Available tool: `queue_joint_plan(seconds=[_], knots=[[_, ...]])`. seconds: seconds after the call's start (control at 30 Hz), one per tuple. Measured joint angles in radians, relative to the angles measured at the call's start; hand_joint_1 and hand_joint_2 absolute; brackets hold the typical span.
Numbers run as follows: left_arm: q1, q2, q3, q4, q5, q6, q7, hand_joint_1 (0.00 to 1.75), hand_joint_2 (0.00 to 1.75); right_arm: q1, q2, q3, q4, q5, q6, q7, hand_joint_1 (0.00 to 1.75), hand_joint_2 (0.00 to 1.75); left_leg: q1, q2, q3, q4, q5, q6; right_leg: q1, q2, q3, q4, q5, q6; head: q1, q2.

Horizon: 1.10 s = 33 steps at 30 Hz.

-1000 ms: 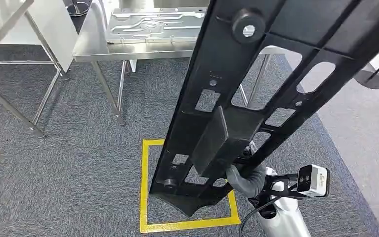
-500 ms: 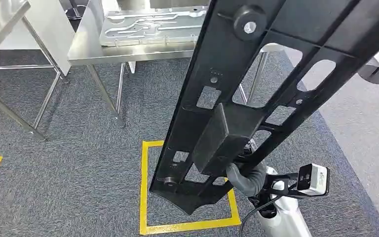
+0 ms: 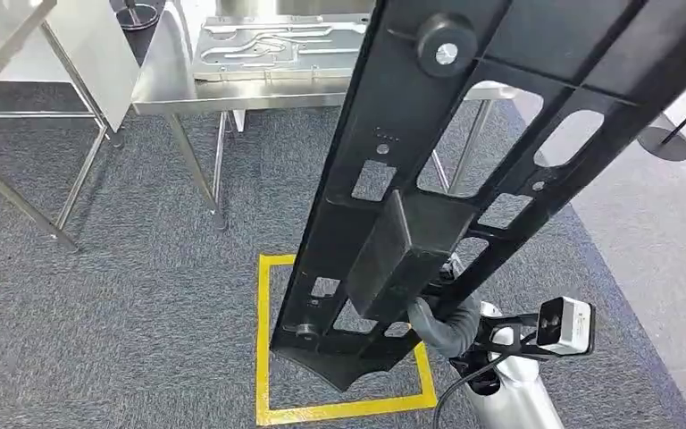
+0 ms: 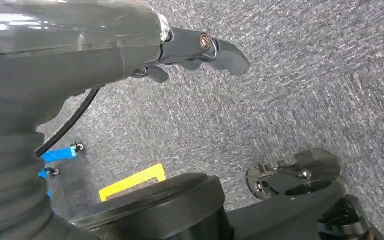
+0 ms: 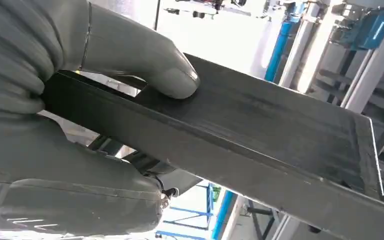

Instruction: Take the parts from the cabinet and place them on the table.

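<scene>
Low down, right hand (image 3: 442,322) gripping long black part (image 3: 464,161) raised steeply, left hand (image 4: 190,47) hanging, fingers open, holding nothing

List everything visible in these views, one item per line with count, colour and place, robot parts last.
black part: one, black, a long panel with cut-outs and a box-shaped block, held up in front of the head camera.
steel table: one, silver, ahead of the robot on the carpet.
metal plate: one, silver, with stamped grooves, lying on the steel table.
second table: one, silver, at the far left; just a corner and its legs are in frame.
floor marking: one full yellow square on the grey carpet below the part, plus a piece of another at the left edge.
round base: one, dark, on the floor at the right.
right hand: one, grey, grips the block of the black part.
left hand: one, dark grey, hangs over the carpet, holding nothing.
</scene>
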Motion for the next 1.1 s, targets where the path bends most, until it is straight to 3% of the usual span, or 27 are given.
queue_joint_plan(seconds=[0.07,0.1,0.2,0.27,0.33,0.4,0.43,0.47,0.53,0.57,0.63,0.67,0.77,0.8,0.83,0.9,0.93,0.97,1.0,1.07,1.1], knots=[[0.0,-0.002,0.0,0.0,0.0,-0.002,0.0,0.0,1.75,-0.001,0.0,0.0,0.0,0.0,0.0,0.0,1.75,1.75,-0.003,-0.001,0.008,0.0,-0.005,-0.001,0.007,-0.001,0.088,-0.18,0.084,-0.016,0.0,0.0],[0.0,-0.003,0.0,0.0,0.0,-0.004,0.0,0.0,1.75,-0.003,0.0,0.0,0.0,0.0,0.0,0.0,1.75,1.75,-0.007,-0.001,0.006,0.001,-0.007,-0.005,0.013,-0.007,0.106,-0.214,0.069,-0.023,0.0,0.0],[-0.001,-0.003,0.0,0.0,-0.001,-0.006,0.0,0.0,1.75,-0.003,0.0,0.0,0.0,0.0,0.001,0.0,1.75,1.75,-0.003,0.001,0.003,0.001,-0.009,-0.02,0.02,-0.004,0.1,-0.222,0.073,-0.028,0.0,0.0],[-0.003,-0.002,0.0,0.0,-0.002,-0.006,0.0,0.0,1.75,-0.003,0.0,0.0,0.0,0.0,0.0,0.0,1.75,1.75,-0.005,0.0,0.005,0.007,-0.019,-0.032,0.005,-0.007,0.111,-0.239,0.08,-0.037,0.0,0.0],[-0.001,-0.002,0.0,0.0,-0.002,-0.006,-0.001,0.0,1.75,-0.005,0.0,0.0,0.0,0.0,0.001,0.0,1.75,1.75,-0.001,-0.001,-0.039,0.11,-0.082,-0.043,0.005,-0.007,0.116,-0.242,0.077,-0.046,0.0,0.0],[-0.011,-0.001,0.001,0.0,0.0,-0.006,-0.004,0.0,1.75,-0.005,0.0,0.0,0.001,0.0,0.0,0.0,1.75,1.75,0.004,0.0,-0.117,0.271,-0.147,-0.053,0.006,-0.01,0.116,-0.241,0.076,-0.049,0.0,0.0],[-0.014,-0.001,0.001,0.0,0.0,-0.006,-0.005,0.0,1.75,-0.005,0.0,0.0,0.001,0.0,0.0,0.0,1.75,1.75,0.007,0.0,-0.136,0.31,-0.15,-0.057,0.006,-0.01,0.117,-0.241,0.075,-0.049,0.0,0.0],[-0.015,-0.001,0.001,0.0,0.0,-0.006,-0.005,0.0,1.75,-0.005,0.0,0.0,0.002,0.0,0.0,0.0,1.75,1.75,0.01,0.0,-0.132,0.3,-0.13,-0.06,0.005,-0.009,0.119,-0.241,0.073,-0.048,0.0,0.0],[-0.011,0.0,0.001,0.0,0.0,-0.006,-0.002,0.0,1.75,-0.005,0.0,0.0,0.002,0.0,-0.001,0.0,1.75,1.75,0.018,0.001,-0.066,0.157,-0.036,-0.062,0.003,-0.003,0.128,-0.239,0.067,-0.042,0.0,0.0],[-0.008,0.0,0.001,0.0,0.0,-0.006,-0.001,0.0,1.75,-0.005,0.0,0.0,0.002,0.0,-0.002,0.0,1.75,1.75,0.021,0.0,-0.023,0.062,0.013,-0.062,0.002,-0.001,0.134,-0.237,0.063,-0.036,0.0,0.0],[-0.002,0.0,0.001,0.0,0.0,-0.008,0.0,0.0,1.75,-0.006,0.0,0.0,0.002,0.0,-0.002,0.0,1.75,1.75,0.013,-0.002,0.001,0.005,-0.003,-0.057,0.007,0.002,0.127,-0.229,0.06,-0.025,0.0,0.0],[-0.002,0.0,0.001,0.0,0.0,-0.009,0.0,0.0,1.75,-0.006,0.001,0.0,0.001,0.0,-0.002,-0.001,1.75,1.75,0.014,-0.004,-0.004,0.011,-0.008,-0.043,0.007,0.002,0.121,-0.232,0.064,-0.018,0.0,0.0],[-0.002,0.0,0.001,0.0,-0.001,-0.012,-0.002,0.0,1.75,-0.006,0.0,0.0,0.0,0.003,-0.002,0.0,1.75,1.75,0.014,-0.006,-0.002,0.0,-0.005,-0.023,0.004,0.001,0.123,-0.233,0.059,0.001,0.0,0.0],[-0.002,0.0,0.001,0.0,-0.001,-0.012,-0.002,0.0,1.75,-0.008,0.0,0.0,0.0,0.003,-0.002,0.001,1.75,1.75,0.015,-0.006,0.004,-0.003,-0.004,-0.018,0.001,-0.001,0.115,-0.208,0.045,0.004,0.0,0.0],[-0.002,0.0,0.001,0.0,-0.002,-0.013,-0.002,0.0,1.75,-0.011,0.0,0.0,0.0,0.003,-0.002,0.001,1.75,1.75,0.015,-0.005,0.004,-0.003,-0.007,-0.012,0.002,-0.002,0.085,-0.152,0.017,0.006,0.0,0.0],[-0.002,0.0,0.001,0.0,-0.002,-0.015,-0.002,0.0,1.75,-0.011,0.0,0.0,0.001,0.004,-0.002,0.001,1.75,1.75,0.011,-0.002,0.006,-0.002,-0.012,-0.005,0.003,-0.002,-0.006,0.01,-0.042,0.008,0.0,0.0],[-0.002,0.0,0.001,0.0,-0.002,-0.016,-0.002,0.0,1.75,-0.01,0.0,0.0,0.002,0.004,-0.002,0.001,1.75,1.75,0.009,-0.002,0.008,-0.001,-0.015,-0.003,0.003,-0.002,-0.046,0.071,-0.05,0.007,0.0,0.0],[-0.001,0.0,0.001,0.0,-0.002,-0.016,-0.002,0.0,1.75,-0.01,0.0,0.0,0.005,0.004,-0.002,0.002,1.75,1.75,0.008,-0.003,0.013,-0.001,-0.02,-0.002,0.003,-0.002,-0.061,0.08,-0.032,0.006,0.0,0.0],[-0.001,0.0,0.001,0.0,-0.002,-0.016,-0.002,0.0,1.75,-0.01,0.0,0.0,0.006,0.004,-0.002,0.002,1.75,1.75,0.008,-0.004,0.021,-0.001,-0.026,-0.002,0.003,-0.002,-0.05,0.042,0.009,0.003,0.0,0.0],[0.0,0.0,0.001,0.0,-0.002,-0.015,-0.003,0.0,1.75,-0.014,0.0,0.0,0.008,0.003,0.0,0.002,1.75,1.75,0.007,-0.006,0.043,-0.002,-0.042,-0.006,0.005,-0.002,0.019,-0.117,0.11,-0.006,0.0,0.0],[0.002,0.0,0.001,0.0,-0.002,-0.015,-0.003,0.0,1.75,-0.018,0.0,0.0,0.009,0.002,0.0,0.0,1.75,1.75,0.007,-0.006,0.052,-0.002,-0.051,-0.01,0.008,-0.005,0.049,-0.189,0.127,-0.012,0.0,0.0]])
